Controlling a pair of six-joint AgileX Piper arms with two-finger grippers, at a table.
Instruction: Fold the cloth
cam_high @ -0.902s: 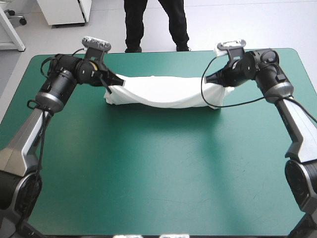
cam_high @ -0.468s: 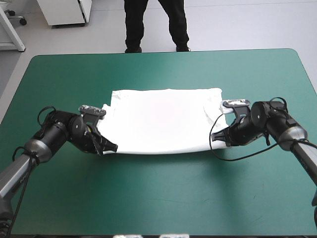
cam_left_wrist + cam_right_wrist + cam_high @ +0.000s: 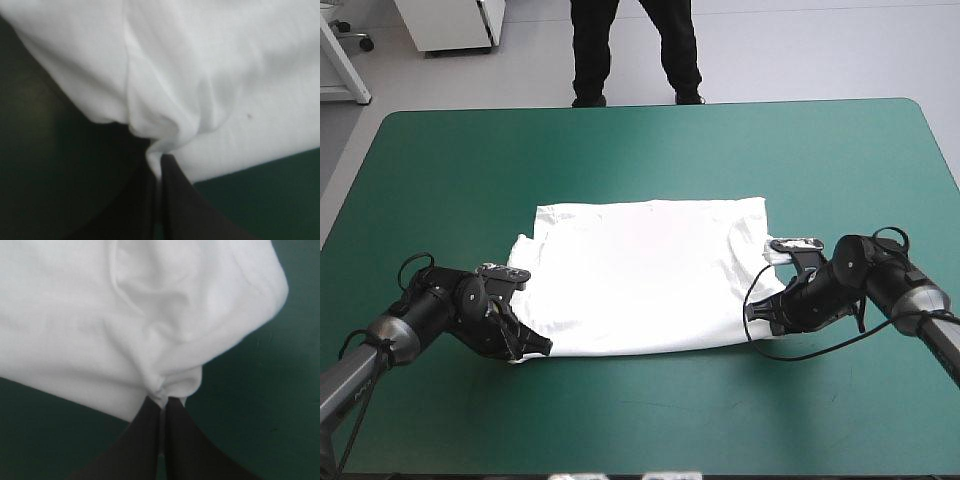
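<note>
The left arm stretched low over the desk [image 3: 640,420], its pincer [image 3: 536,347] clamped on the T-shirt's [image 3: 640,275] near left corner. The T-shirt lay spread flat mid-desk. The right arm reached in low, its pincer [image 3: 758,310] nipping the near right corner. Both wrist views cut off most of the T-shirt.

A lab — white cabinet [image 3: 445,25], teal-green-covered table [image 3: 640,415].

Soft matt cloth T-shirt [image 3: 640,275] (creased)
</note>
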